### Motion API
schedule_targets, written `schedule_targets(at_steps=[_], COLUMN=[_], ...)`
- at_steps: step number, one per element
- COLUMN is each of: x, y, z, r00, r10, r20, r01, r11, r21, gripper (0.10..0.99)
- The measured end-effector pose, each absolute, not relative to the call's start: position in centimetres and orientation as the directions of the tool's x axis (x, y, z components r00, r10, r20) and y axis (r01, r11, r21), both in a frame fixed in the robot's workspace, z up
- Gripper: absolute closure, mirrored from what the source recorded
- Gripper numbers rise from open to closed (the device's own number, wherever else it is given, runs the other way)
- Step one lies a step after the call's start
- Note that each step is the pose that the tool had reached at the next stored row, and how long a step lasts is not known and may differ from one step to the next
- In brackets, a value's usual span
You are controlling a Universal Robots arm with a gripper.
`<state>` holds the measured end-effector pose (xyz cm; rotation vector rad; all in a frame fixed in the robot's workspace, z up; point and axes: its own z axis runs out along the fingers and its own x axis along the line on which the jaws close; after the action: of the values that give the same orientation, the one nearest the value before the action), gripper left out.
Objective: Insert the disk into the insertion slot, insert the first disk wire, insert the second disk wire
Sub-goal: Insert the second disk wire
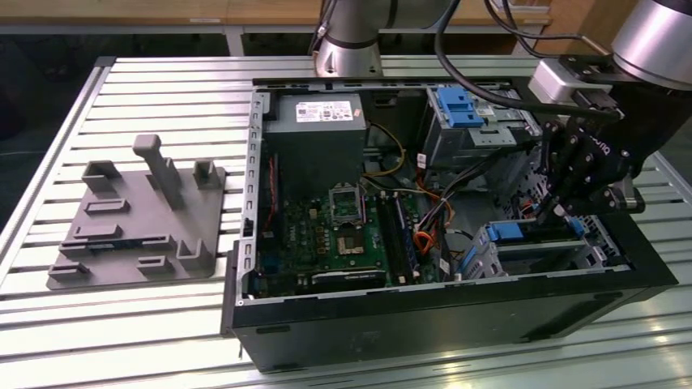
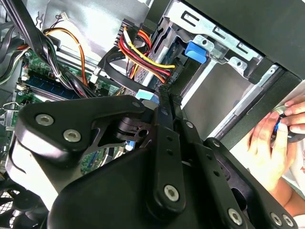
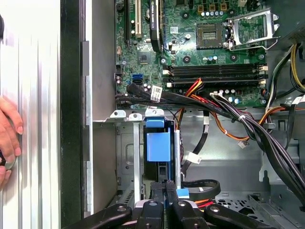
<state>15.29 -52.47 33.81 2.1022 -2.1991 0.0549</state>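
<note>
We see the disk [image 1: 532, 236], edged by its bright blue carrier, seated on edge inside the insertion slot [image 1: 573, 255], a boxy silver sheet-metal cage at the lower right of the exterior view, within the open computer case. In the first wrist view, the disk [image 3: 157, 145] shows as a narrow dark body with a blue tab, running down the lower middle of the frame between the cage's silver rails [image 3: 137, 157].

Bright, even light overhead. Glare bleaches the slatted table [image 1: 130, 340] near the front edge. The case interior sits shadowed.
</note>
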Motion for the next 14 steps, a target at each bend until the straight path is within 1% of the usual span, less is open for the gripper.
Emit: schedule_targets(at_steps=[14], x=[15.29], y=[-52.32], z=[33.61], r00=[-0.043], r10=[-0.994], r20=[0.096], r01=[-0.998], r11=[0.047], r21=[0.042], gripper=[0.941])
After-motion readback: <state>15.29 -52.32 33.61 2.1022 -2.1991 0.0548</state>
